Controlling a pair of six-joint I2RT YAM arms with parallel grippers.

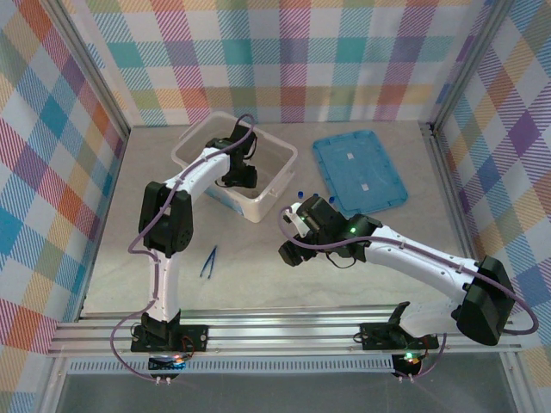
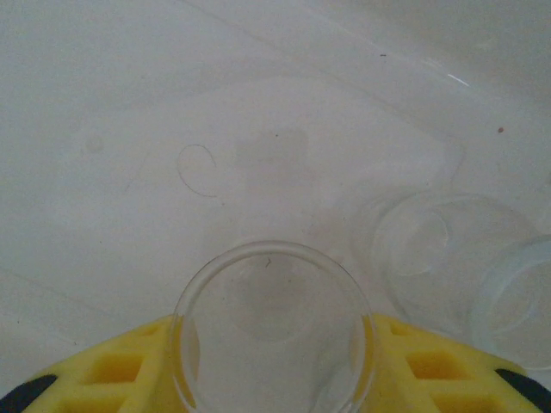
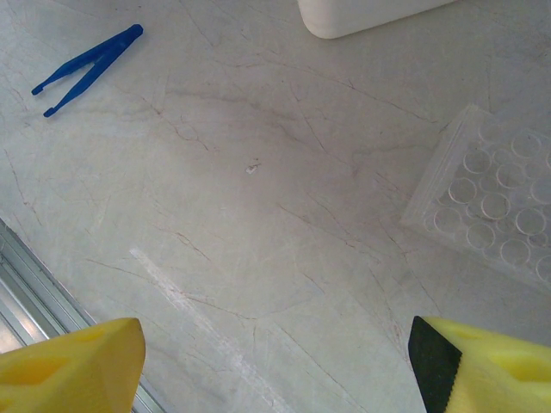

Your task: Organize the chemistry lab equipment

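Your left pincer (image 2: pixel 274 344) grasps beaker (image 2: pixel 274 288) inside tub (image 1: pixel 258 205). Your right pincer (image 3: pixel 275 337) released, spread wide above table (image 3: pixel 258 215); tweezers (image 3: pixel 86 60) well apart.

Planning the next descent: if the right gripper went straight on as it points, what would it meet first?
Likely bare tabletop: the open right gripper points between the blue tweezers and the clear well plate, though depth is unclear.

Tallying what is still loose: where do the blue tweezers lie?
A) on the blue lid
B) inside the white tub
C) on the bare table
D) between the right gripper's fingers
C: the tweezers lie flat on the table, outside the tub and off the lid.
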